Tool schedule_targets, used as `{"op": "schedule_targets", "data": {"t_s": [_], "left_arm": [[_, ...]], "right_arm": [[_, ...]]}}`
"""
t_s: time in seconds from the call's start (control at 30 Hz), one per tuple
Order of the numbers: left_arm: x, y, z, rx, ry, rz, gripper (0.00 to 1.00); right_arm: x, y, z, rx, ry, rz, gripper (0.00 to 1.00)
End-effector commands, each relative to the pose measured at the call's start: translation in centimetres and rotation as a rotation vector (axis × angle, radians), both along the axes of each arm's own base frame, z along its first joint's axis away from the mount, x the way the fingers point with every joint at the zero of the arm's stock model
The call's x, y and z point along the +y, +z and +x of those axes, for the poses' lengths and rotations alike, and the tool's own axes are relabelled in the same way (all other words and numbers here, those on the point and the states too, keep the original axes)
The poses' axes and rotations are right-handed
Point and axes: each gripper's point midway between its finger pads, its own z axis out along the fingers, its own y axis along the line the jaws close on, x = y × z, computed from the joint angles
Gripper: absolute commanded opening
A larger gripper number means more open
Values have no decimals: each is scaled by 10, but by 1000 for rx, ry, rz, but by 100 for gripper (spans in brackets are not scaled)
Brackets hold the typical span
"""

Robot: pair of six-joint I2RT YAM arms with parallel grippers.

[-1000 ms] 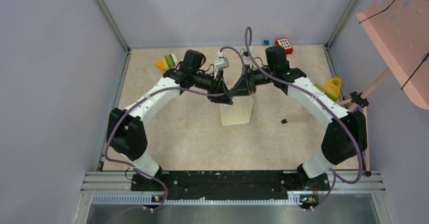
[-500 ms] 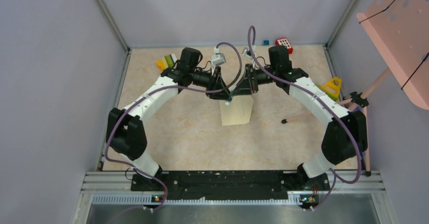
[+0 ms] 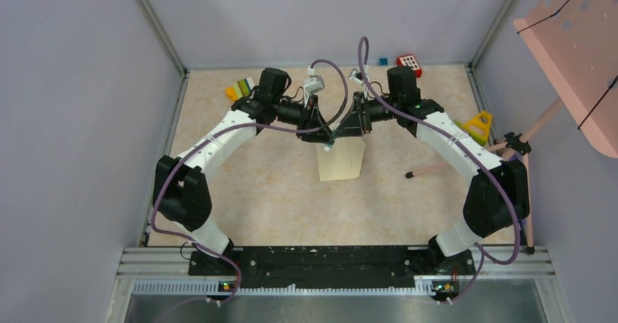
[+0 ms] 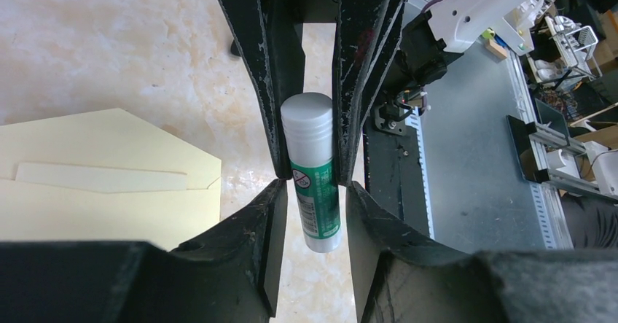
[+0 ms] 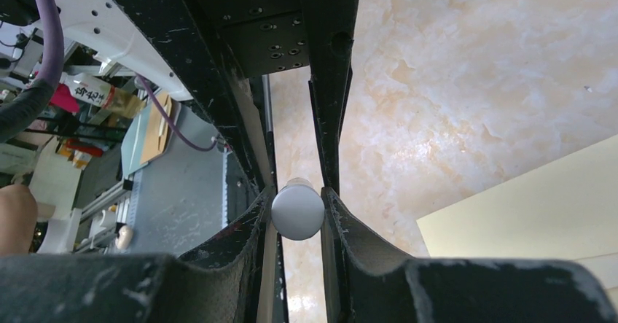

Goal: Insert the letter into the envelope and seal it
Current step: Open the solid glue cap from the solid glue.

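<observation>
The pale yellow envelope point(image 3: 341, 161) lies flat mid-table with its pointed flap point(image 4: 116, 144) open. A paler strip point(image 4: 95, 178) runs along its mouth; I cannot tell whether that is the letter. Above the envelope's far end both grippers meet tip to tip. My right gripper point(image 5: 297, 195) is shut on the white cap end of a green-labelled glue stick point(image 4: 315, 170). My left gripper point(image 4: 315, 186) stands open around the stick's lower body, with a slim gap on each side. In the top view the left gripper point(image 3: 321, 135) and the right gripper point(image 3: 345, 129) hang close together.
Coloured blocks point(image 3: 240, 90) sit at the back left, and a red block point(image 3: 409, 64) and a small blue cube point(image 3: 383, 61) at the back. A yellow triangle piece point(image 3: 479, 126) and a pink stand point(image 3: 576, 53) with thin wooden legs point(image 3: 437, 168) crowd the right side.
Both wrists have drawn slightly apart from where they overlapped a second ago, the left moving left and the right moving right. The envelope has not moved.
</observation>
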Motion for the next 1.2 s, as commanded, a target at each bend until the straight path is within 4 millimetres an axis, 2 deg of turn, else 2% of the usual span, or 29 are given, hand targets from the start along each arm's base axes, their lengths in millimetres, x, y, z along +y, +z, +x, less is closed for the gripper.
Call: {"op": "schedule_targets", "data": {"t_s": [0.0,0.2,0.33,0.43,0.53,0.8,0.9,1.0,1.17], "left_arm": [[-3,2,1,-14,-23,-30,36],[-3,1,1,-4,-29,-32,28],[-4,1,0,8,-32,-32,17],[-4,1,1,21,-33,-37,7],[-5,2,2,25,-29,-40,7],[-5,5,6,26,0,-43,8],[-3,7,14,28,45,-50,9],[3,14,28,43,119,-76,10],[19,23,56,96,285,-166,12]], "right_arm": [[-2,15,2,-66,-6,32,23],[-2,16,4,-75,-21,32,23],[-3,19,5,-89,-30,37,23],[-3,20,6,-97,-39,39,28],[-5,20,7,-95,-45,39,37],[-15,21,16,-100,-99,38,72],[-20,23,20,-116,-127,40,81],[-26,25,21,-140,-152,47,86],[-30,31,24,-193,-193,95,86]]}}
